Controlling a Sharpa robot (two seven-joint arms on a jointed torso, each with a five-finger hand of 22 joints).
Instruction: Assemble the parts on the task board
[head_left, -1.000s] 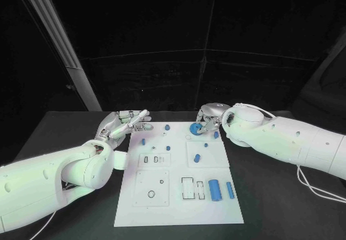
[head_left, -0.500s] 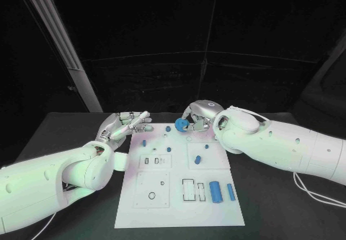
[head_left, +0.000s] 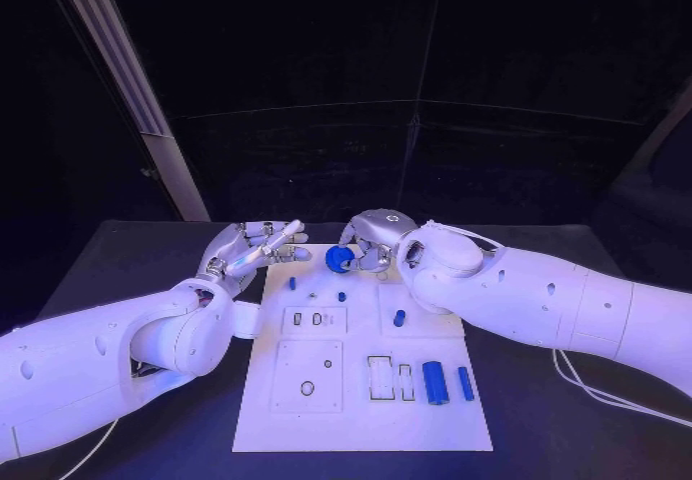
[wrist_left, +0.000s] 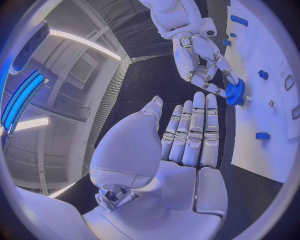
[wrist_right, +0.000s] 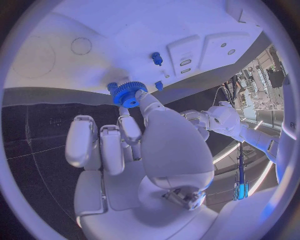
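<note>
Closest to the robot, on the near end of the task board (head_left: 361, 420), two blue cylinders (head_left: 434, 382) lie side by side at its right edge, the fatter one just beside a pair of rectangular slots (head_left: 388, 379). Left of those is a square plate with an oval hole (head_left: 307, 387). Going further up the board there's a small blue peg (head_left: 400, 318) on the right half and a couple more tiny blue pegs (head_left: 342, 296) on the left half.

At the far end, the right hand (head_left: 372, 238) is pinching a blue gear (head_left: 339, 259) between thumb and fingertips, holding it over the board's far edge. The right wrist view shows the gear's teeth (wrist_right: 129, 93) clearly, right at the board's rim.

The left hand (head_left: 254, 246) sits just off the far-left corner of the board, holding nothing, fingers (wrist_left: 194, 127) stretched out straight and together, pointing toward the gear.
</note>
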